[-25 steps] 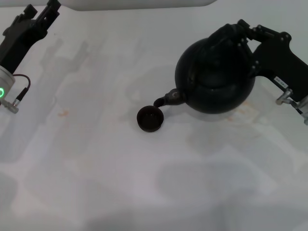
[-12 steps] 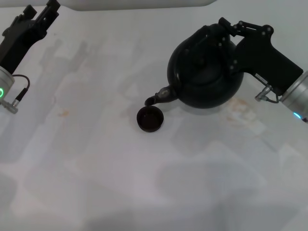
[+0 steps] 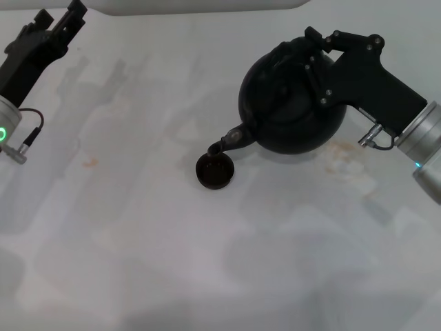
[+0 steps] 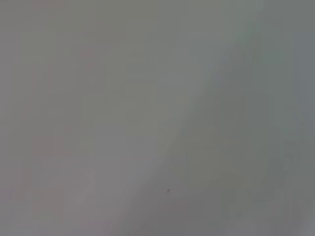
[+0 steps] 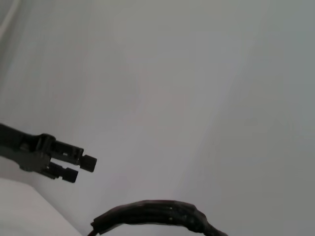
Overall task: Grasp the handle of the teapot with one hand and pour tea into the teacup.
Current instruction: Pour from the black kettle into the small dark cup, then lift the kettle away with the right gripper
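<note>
From the head camera, the right claw is closed on the handle of the teapot, which hangs tilted above the worktop at the far right, spout down to the left. The spout tip sits just over the far rim of the teacup, which stands on the worktop near the middle. The left claw is parked at the far left, fingers wide open with nothing between them. The right wrist camera shows only an arc of the handle and, farther off, the left claw. The left wrist camera shows nothing distinct.
</note>
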